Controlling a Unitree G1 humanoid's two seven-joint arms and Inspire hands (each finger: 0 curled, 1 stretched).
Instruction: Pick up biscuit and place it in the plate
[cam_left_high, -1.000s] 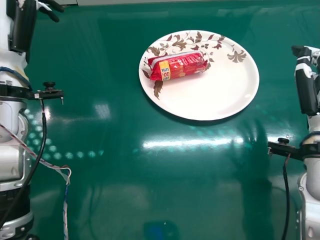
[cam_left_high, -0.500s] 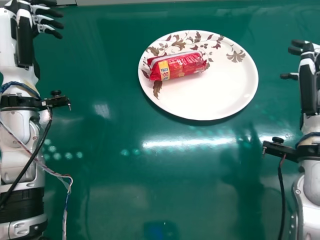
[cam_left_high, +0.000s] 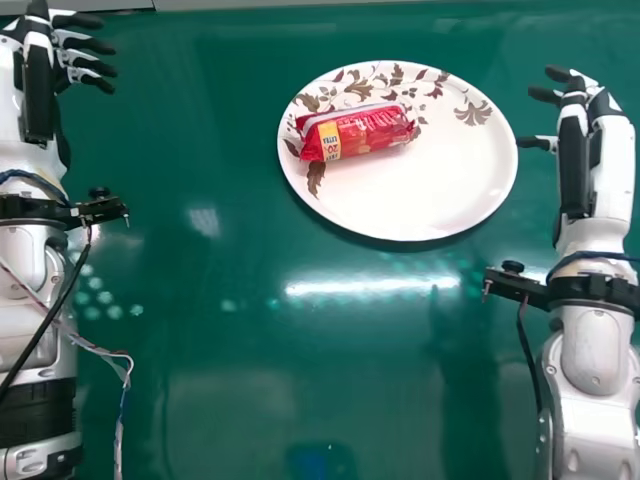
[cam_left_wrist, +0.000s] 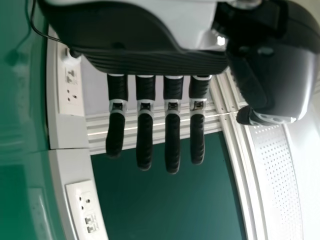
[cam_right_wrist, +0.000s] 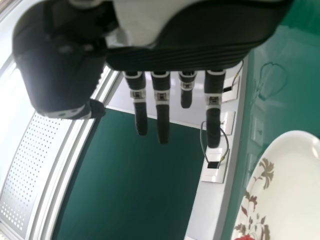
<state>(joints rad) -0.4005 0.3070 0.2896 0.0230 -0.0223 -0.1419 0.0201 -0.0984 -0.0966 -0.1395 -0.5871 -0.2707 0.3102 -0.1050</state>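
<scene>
At the far left of the head view, the left hand (cam_left_high: 38, 90) is seen over a glossy green tabletop (cam_left_high: 250, 400), palm turned inward, its fingers (cam_left_high: 90, 65) spread and pointing toward the middle; in the left wrist view they are shown straight, so the hand is open. A black cable (cam_left_high: 50, 318) is strung along the forearm. Right of this, past a broad stretch of green, a red biscuit packet (cam_left_high: 375, 130) is seated on the upper left part of a round white plate (cam_left_high: 430, 200). The packet is laid lengthwise at a slight slant, its right end a little farther away, with a yellow panel marked near its left end. The plate is decorated with brown leaves and flowers around its left and far sides. Below the plate, a bright streak of light (cam_left_high: 370, 286) is reflected in the tabletop. At the far right, the right hand (cam_left_high: 573, 165) is held near the plate's right rim, open too, with its fingers extended; part of the plate is also shown in the right wrist view.
</scene>
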